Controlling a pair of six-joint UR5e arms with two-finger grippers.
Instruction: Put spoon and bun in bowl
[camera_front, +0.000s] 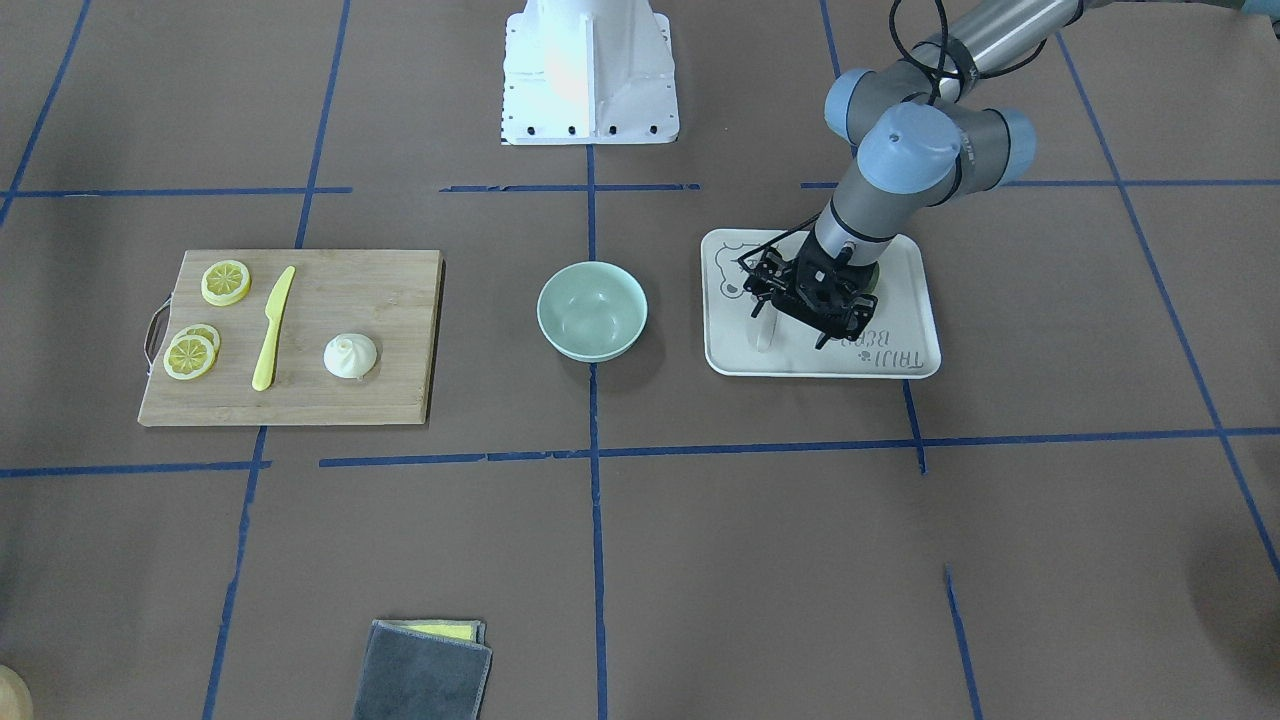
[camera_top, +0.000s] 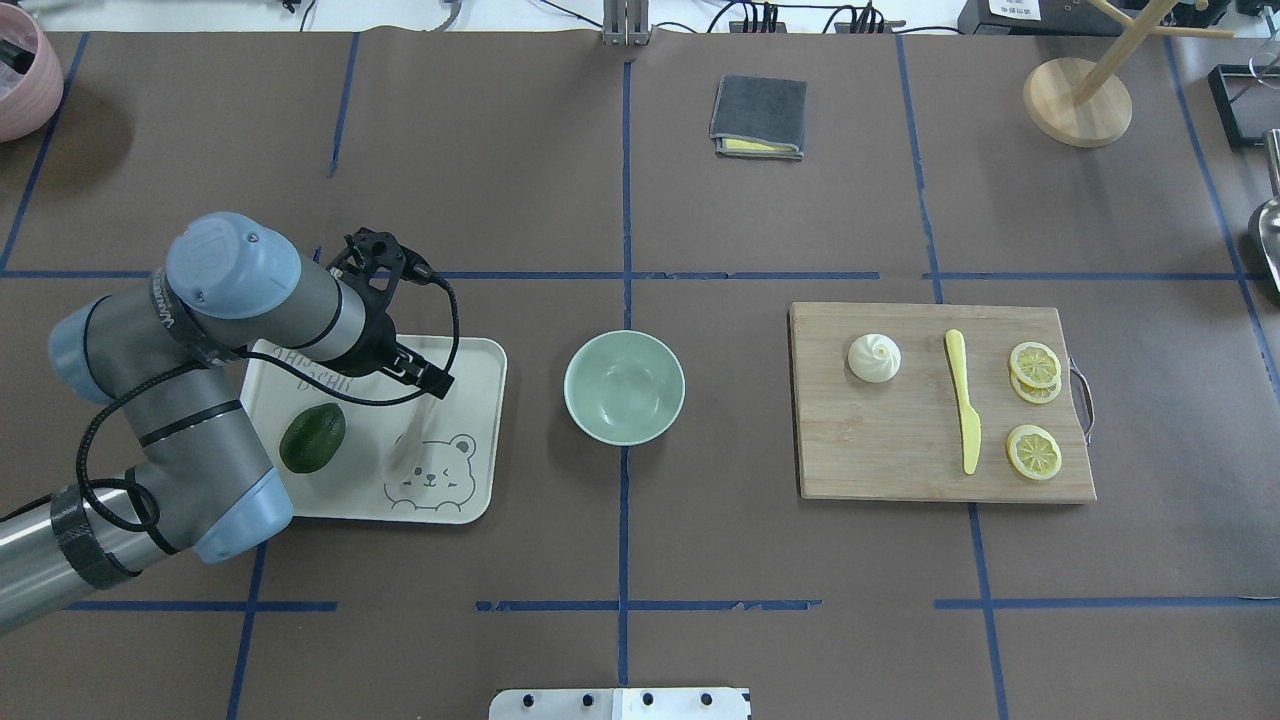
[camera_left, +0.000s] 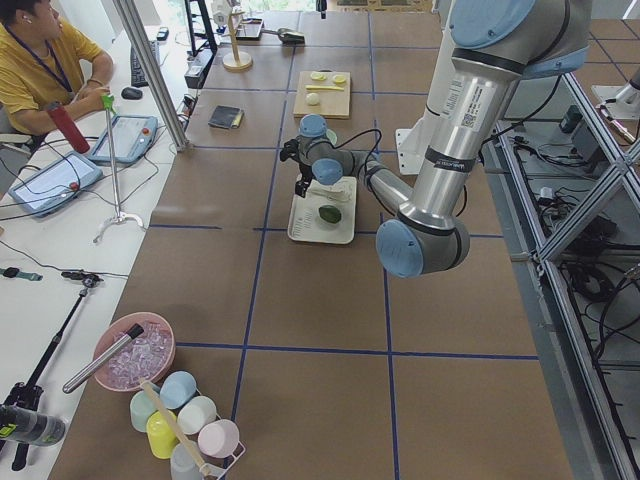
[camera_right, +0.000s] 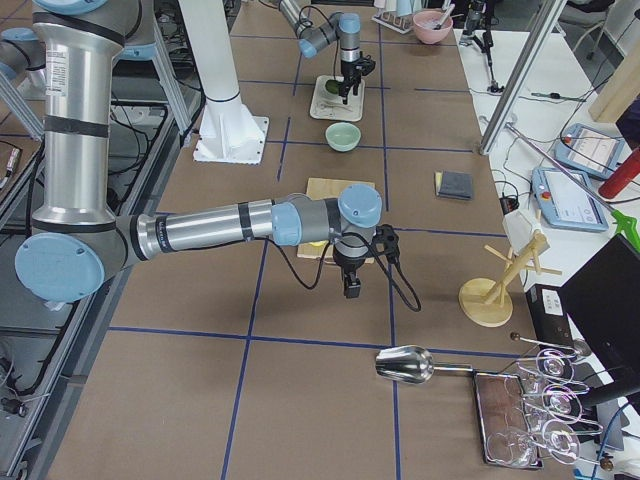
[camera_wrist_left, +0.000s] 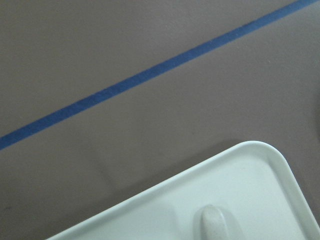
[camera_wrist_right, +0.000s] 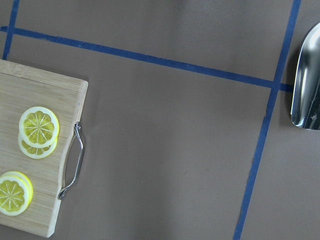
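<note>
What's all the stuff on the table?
plastic spoon: one, off-white, on white rectangular bear-print tray
round pleated steamed bun: one, cream-white, on wooden cutting board
round bowl: one, mint-green, between tray and board
avocado: one, dark green, on tray
plastic knife: one, yellow, on board
lemon slices: at least three, yellow, on board
folded cloth: one, grey, far table edge
left gripper: one, black, over tray; jaws unclear
right gripper: one, black, beside board; jaws unclear

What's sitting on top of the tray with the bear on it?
An avocado and the spoon lie on the tray. The left gripper hangs over the spoon and hides part of it in the front view.
</note>
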